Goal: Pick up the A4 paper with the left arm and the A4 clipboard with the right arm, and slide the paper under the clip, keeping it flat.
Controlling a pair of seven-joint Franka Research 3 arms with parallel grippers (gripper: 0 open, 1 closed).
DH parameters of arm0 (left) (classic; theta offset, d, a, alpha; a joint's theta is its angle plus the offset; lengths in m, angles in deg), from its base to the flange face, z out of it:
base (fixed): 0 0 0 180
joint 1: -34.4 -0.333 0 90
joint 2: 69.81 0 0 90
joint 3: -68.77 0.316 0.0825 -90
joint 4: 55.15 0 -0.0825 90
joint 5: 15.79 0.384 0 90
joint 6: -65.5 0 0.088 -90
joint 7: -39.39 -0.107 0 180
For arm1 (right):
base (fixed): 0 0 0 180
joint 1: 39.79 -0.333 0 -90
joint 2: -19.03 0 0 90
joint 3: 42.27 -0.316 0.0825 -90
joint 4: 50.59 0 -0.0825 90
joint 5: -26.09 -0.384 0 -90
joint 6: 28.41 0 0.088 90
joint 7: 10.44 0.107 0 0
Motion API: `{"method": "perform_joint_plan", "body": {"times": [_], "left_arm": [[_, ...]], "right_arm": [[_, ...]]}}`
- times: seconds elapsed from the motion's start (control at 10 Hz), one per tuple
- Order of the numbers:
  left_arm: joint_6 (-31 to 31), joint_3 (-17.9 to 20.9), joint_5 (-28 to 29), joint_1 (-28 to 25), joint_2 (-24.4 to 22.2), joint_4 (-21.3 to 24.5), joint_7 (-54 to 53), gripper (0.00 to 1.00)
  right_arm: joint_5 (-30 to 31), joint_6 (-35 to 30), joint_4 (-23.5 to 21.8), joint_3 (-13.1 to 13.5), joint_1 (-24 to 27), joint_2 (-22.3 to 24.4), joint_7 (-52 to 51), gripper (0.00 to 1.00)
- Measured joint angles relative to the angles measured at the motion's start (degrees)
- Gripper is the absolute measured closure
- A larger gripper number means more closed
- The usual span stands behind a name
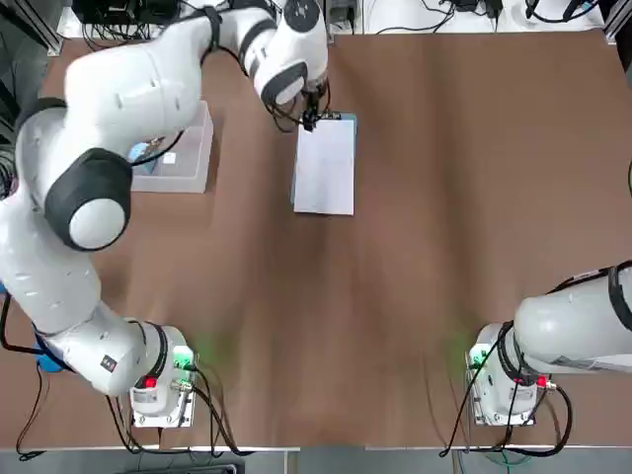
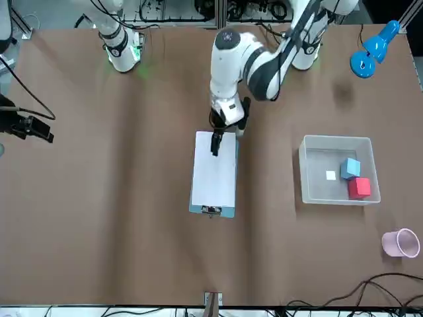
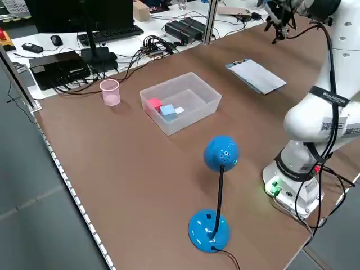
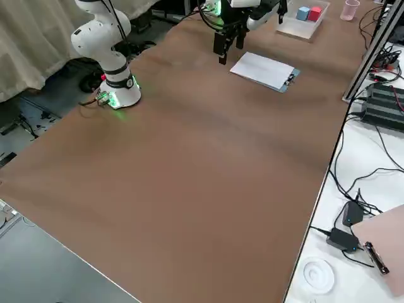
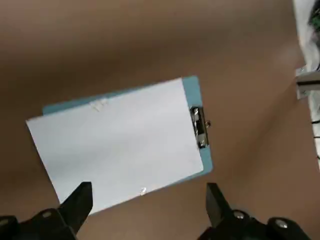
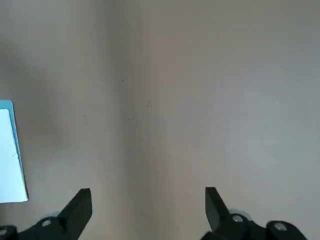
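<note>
we see the a4 paper (image 1: 325,168) lying on the a4 clipboard (image 2: 212,210) mid-worktop (image 1: 444,217), long axis running away from the robot, clip (image 2: 211,210) at the far end, left gripper (image 2: 216,143) hovering released above, clear bin (image 2: 336,170) off to its left, right gripper (image 6: 147,210) parked, fingers apart.

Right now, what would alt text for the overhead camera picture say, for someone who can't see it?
A white A4 paper lies on a light blue A4 clipboard on a brown table, with the robot's left gripper open above it. A clear bin sits left of it. The right arm is parked at the near right edge.
</note>
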Motion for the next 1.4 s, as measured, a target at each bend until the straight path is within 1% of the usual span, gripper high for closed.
{"method": "perform_joint_plan", "body": {"times": [0.2, 0.4, 0.5, 0.7, 0.9, 1.0, 1.2, 1.4], "left_arm": [[-4.49, -0.02, 0.00, -3.09, -3.84, -0.01, -4.21, 0.00], [-9.25, -0.08, -0.66, -6.69, -6.34, -0.01, -9.07, 0.00], [-11.67, -0.12, -2.27, -8.40, -7.47, 0.00, -12.75, 0.00], [-14.10, -0.11, -6.78, -12.71, -10.11, 0.00, -23.25, 0.00], [-17.10, -0.10, -12.09, -18.17, -13.62, -0.04, -38.67, 0.00], [-20.41, -0.05, -14.37, -20.94, -15.64, -0.06, -49.20, 0.00], [-26.59, 0.03, -16.62, -25.73, -18.67, -0.16, -67.70, 0.00], [-31.68, 0.37, -17.22, -29.27, -20.13, -1.15, -86.42, 0.00]], "right_arm": [[0.00, -0.01, -0.01, -0.02, 0.00, 0.00, 0.00, 0.00], [0.00, 0.00, -0.01, -0.02, 0.00, 0.00, 0.00, 0.00], [0.00, 0.00, -0.01, -0.03, 0.00, 0.00, 0.00, 0.00], [0.00, -0.01, -0.02, -0.03, 0.00, 0.00, 0.00, 0.00], [0.00, -0.16, -0.03, -0.03, 0.01, 0.00, 0.00, 0.00], [0.00, -0.24, -0.03, -0.04, 0.01, 0.00, 0.00, 0.00], [0.00, -0.26, 0.00, -0.16, 0.00, 0.00, 0.00, 0.00], [0.00, -0.26, 0.06, -0.46, 0.00, 0.00, 0.00, 0.00]]}}
